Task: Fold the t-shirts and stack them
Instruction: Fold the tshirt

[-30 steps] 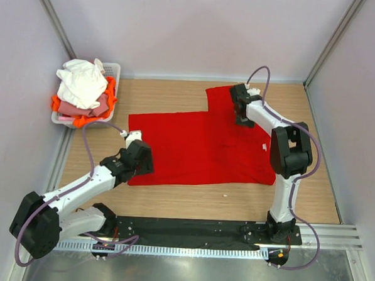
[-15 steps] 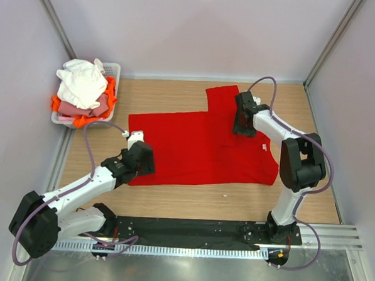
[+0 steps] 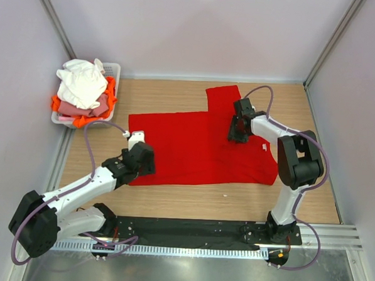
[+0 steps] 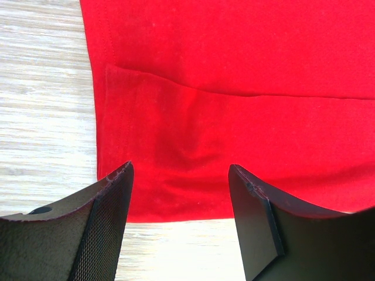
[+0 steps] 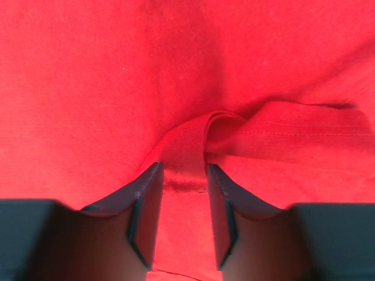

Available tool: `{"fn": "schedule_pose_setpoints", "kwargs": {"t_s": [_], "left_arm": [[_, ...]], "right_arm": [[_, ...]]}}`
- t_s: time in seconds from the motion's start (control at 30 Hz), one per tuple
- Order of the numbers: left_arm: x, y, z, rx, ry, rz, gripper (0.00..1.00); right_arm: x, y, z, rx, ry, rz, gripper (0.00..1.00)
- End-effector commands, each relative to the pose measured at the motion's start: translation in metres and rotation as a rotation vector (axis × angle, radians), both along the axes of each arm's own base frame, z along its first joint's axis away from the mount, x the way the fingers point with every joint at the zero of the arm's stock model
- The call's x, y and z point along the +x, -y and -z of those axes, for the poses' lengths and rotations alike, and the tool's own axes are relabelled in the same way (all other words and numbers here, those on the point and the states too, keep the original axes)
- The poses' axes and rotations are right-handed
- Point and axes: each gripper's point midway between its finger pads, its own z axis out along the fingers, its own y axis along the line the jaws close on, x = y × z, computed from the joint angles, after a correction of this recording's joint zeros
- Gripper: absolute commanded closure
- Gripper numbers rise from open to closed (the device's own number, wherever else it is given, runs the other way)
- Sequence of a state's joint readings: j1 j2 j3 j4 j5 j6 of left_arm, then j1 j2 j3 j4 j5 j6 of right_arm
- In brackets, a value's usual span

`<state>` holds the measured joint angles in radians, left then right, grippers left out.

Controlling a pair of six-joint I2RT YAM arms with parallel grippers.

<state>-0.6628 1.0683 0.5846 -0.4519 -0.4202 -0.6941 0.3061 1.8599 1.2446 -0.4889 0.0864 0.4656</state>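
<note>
Low over the red t-shirt (image 3: 187,150): left end effector (image 4: 180,170) agape, right end effector (image 5: 183,170) part open at a fold

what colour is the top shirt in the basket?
White shirt; the top external view shows it best.

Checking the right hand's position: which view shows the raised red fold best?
Right wrist view: a raised fold of the red t-shirt sits at the right hand's open fingers. The top view shows the hand on the shirt, its fold hidden; the left wrist view shows only a shirt corner.
</note>
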Motion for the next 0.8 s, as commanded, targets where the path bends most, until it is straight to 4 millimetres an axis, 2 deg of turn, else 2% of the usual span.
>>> {"fn": "schedule_pose_setpoints", "kwargs": {"t_s": [0.0, 0.23, 0.33, 0.43, 0.5, 0.6, 0.63, 0.67, 0.7, 0.73, 0.77], "left_arm": [[0.009, 0.001, -0.011, -0.004, 0.066, -0.013, 0.33], [0.009, 0.002, -0.012, 0.002, 0.07, -0.011, 0.33], [0.01, 0.002, -0.012, 0.004, 0.07, -0.011, 0.33], [0.009, 0.002, -0.011, 0.009, 0.07, -0.009, 0.33], [0.009, 0.003, -0.012, 0.009, 0.072, -0.007, 0.33], [0.009, 0.003, -0.011, 0.012, 0.07, -0.006, 0.33], [0.009, 0.003, -0.012, 0.01, 0.072, -0.006, 0.33], [0.009, 0.004, -0.012, 0.009, 0.07, -0.004, 0.33], [0.009, 0.005, -0.012, 0.009, 0.071, 0.0, 0.33], [0.008, 0.006, -0.013, 0.006, 0.073, 0.004, 0.33], [0.008, 0.006, -0.012, 0.008, 0.071, 0.006, 0.33]], "right_arm": [[0.006, -0.011, -0.001, 0.044, 0.028, -0.008, 0.61], [0.004, -0.016, 0.002, 0.071, 0.012, -0.017, 0.64], [0.008, -0.021, -0.009, 0.097, 0.033, -0.017, 0.65], [0.014, -0.038, -0.022, 0.172, 0.043, -0.044, 0.64], [0.024, -0.058, -0.031, 0.25, 0.062, -0.091, 0.62], [0.054, -0.08, -0.061, 0.333, 0.155, -0.15, 0.48], [0.065, -0.077, -0.061, 0.303, 0.173, -0.149, 0.36], [0.086, -0.077, -0.085, 0.285, 0.244, -0.147, 0.3], [0.097, -0.074, -0.092, 0.264, 0.274, -0.145, 0.27], [0.111, -0.063, -0.086, 0.211, 0.286, -0.126, 0.22], [0.131, -0.059, -0.109, 0.192, 0.349, -0.114, 0.2]]}}
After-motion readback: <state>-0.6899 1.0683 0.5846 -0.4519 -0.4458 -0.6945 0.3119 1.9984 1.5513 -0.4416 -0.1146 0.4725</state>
